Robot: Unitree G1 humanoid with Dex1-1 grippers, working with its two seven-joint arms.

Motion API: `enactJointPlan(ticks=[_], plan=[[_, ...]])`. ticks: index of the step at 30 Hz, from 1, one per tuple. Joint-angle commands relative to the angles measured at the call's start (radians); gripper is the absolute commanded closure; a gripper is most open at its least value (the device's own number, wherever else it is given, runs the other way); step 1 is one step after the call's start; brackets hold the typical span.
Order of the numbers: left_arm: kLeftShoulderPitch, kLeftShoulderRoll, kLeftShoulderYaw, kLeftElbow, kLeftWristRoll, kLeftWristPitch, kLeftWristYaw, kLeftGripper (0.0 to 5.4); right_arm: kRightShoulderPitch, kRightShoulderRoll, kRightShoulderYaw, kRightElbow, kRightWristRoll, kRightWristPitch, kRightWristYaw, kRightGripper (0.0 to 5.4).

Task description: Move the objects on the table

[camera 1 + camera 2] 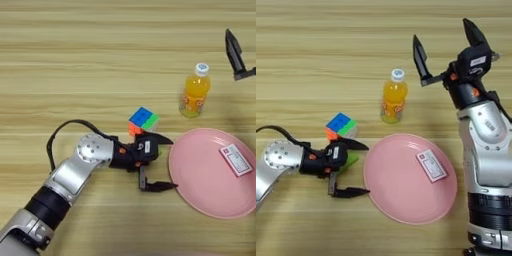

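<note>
Upright juice bottle [394,96] beyond pink plate [387,191]

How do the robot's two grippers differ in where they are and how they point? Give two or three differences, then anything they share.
The left gripper sits low, near the plate's left rim; the right gripper is up past the bottle. The left gripper's fingers point sideways toward the plate; the right gripper's point away from the robot. A green block lies between the left gripper's fingers; nothing lies between the right's. Both are open with black fingers.
</note>
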Motion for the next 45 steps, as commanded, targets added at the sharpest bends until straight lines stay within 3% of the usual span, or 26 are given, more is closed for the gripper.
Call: enactJointPlan(ticks=[1,6,15,21,26,33,40,43,45], plan=[[-0.056,-0.036,0.016,-0.029,-0.019,0.053,0.012,0.00,-0.011,0.004,-0.001,0.014,-0.008,-0.014,-0.008,0.01],[-0.106,-0.059,0.007,-0.028,-0.010,0.076,0.011,0.00,-0.013,0.008,-0.007,0.013,-0.005,-0.015,-0.021,0.01],[-0.209,-0.143,-0.094,0.012,0.043,0.172,0.002,0.00,-0.029,0.015,-0.005,0.009,-0.010,-0.026,-0.045,0.01],[-0.247,-0.145,-0.136,0.032,0.114,0.274,0.028,0.00,-0.036,0.019,-0.004,0.011,-0.011,-0.031,-0.061,0.01],[-0.251,-0.155,-0.164,0.121,0.166,0.306,0.050,0.00,-0.040,0.019,0.000,0.015,-0.018,-0.035,-0.060,0.01],[-0.250,-0.145,-0.174,0.233,0.198,0.289,0.052,0.00,-0.035,0.021,0.001,0.008,-0.025,-0.036,-0.060,0.01],[-0.254,-0.114,-0.184,0.254,0.212,0.268,0.027,0.00,-0.040,0.023,0.001,0.005,-0.034,-0.035,-0.066,0.01],[-0.247,-0.071,-0.193,0.217,0.216,0.273,-0.013,0.00,-0.041,0.025,0.006,0.005,-0.037,-0.036,-0.070,0.01],[-0.246,-0.018,-0.205,0.160,0.213,0.280,-0.076,0.00,-0.042,0.025,0.008,0.007,-0.037,-0.037,-0.072,0.01]])
